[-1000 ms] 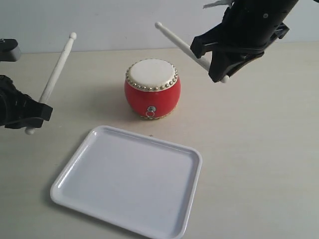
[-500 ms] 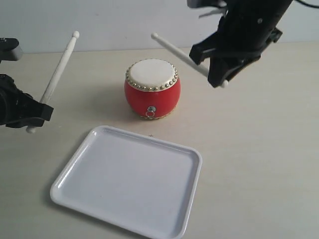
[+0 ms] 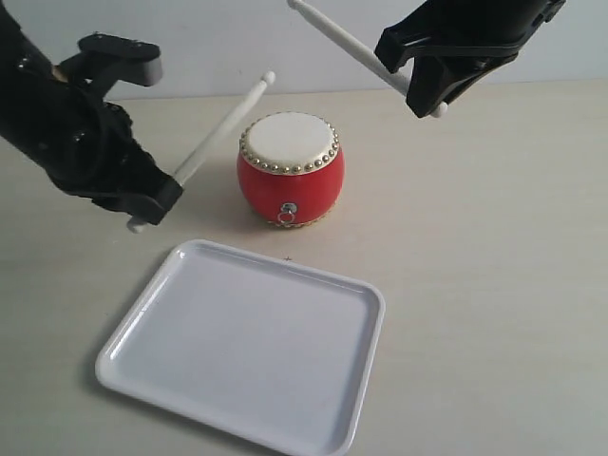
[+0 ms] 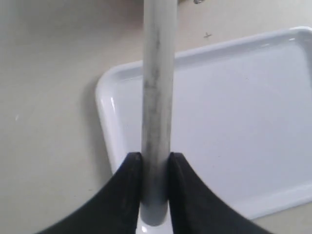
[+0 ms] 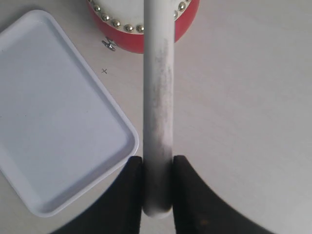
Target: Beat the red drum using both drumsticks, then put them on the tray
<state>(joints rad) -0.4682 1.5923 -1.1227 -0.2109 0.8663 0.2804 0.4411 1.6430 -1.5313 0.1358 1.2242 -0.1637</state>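
The red drum (image 3: 290,169) with its cream skin and gold studs stands mid-table; part of it also shows in the right wrist view (image 5: 124,36). My left gripper (image 3: 157,204) is shut on one drumstick (image 3: 223,128), whose tip is up above the left part of the drum's top. In the left wrist view that drumstick (image 4: 158,87) runs out from the left gripper (image 4: 156,163) over the tray (image 4: 234,112). My right gripper (image 3: 418,90) holds the other drumstick (image 3: 342,43) raised above and right of the drum. The right gripper (image 5: 157,165) clamps this drumstick (image 5: 157,97).
The white tray (image 3: 313,418) lies in front of the drum, its corner also showing in the right wrist view (image 5: 29,112). A pale wall runs behind the beige table (image 3: 494,285).
My left arm has swung in from the far left toward the drum, tilting its stick's tip to above the left part of the drum's top. The right arm has lifted its stick higher.
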